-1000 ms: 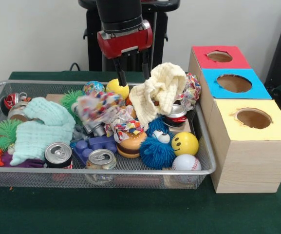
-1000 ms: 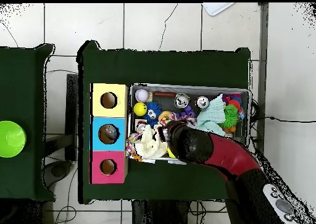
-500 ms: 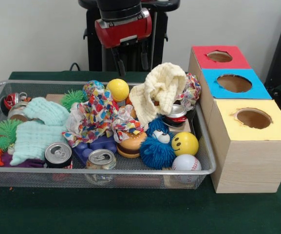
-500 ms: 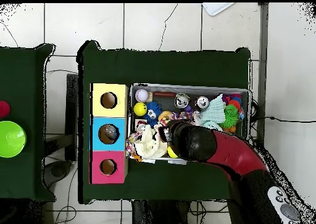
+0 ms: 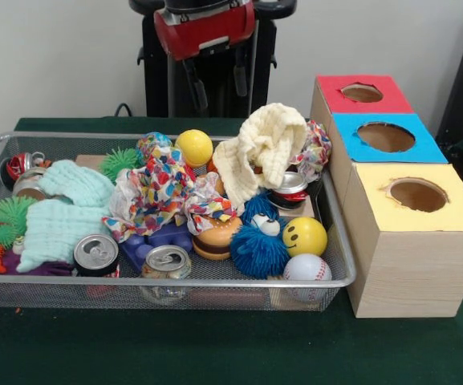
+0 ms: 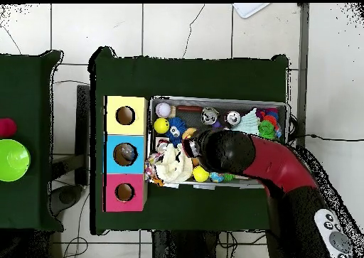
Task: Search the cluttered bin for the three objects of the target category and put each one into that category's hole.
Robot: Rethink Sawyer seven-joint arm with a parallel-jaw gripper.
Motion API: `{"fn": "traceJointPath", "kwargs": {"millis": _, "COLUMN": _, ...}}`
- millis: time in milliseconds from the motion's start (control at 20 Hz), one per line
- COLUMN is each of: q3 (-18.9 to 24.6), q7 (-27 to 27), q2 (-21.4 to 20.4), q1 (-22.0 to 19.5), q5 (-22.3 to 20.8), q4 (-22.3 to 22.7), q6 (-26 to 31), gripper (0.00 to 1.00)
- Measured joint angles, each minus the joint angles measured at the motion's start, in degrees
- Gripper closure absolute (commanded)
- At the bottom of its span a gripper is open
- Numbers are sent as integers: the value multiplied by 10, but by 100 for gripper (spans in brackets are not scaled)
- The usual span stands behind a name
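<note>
My gripper (image 5: 220,99) hangs open and empty high above the back of the wire bin (image 5: 339,241), over the yellow ball (image 5: 194,147). In the bin lie a colourful patterned cloth (image 5: 152,192) at the middle, a cream knitted cloth (image 5: 261,148) at the back right and a mint cloth (image 5: 61,205) on the left. Right of the bin stand the red box (image 5: 362,93), blue box (image 5: 385,137) and yellow box (image 5: 417,195), each with a round hole on top. In the overhead view my arm (image 6: 245,156) covers the bin's middle and hides the gripper.
Soda cans (image 5: 96,254) (image 5: 167,261) lie at the bin's front. A blue fuzzy toy (image 5: 257,245), a smiley ball (image 5: 304,236), a baseball (image 5: 306,268), a burger toy (image 5: 215,238) and green spiky toys (image 5: 6,216) crowd around. A green bowl (image 6: 13,160) sits on the side table.
The gripper has risen well clear of the bin. The colourful cloth, blurred in motion near the fingers a second ago, now lies still in the bin's middle.
</note>
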Motion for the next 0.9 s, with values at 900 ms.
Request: {"fn": "traceJointPath", "kwargs": {"millis": 900, "q3": -3, "q7": 0, "q2": 69, "q1": -1, "q5": -143, "q4": -151, "q6": 13, "gripper": 0}}
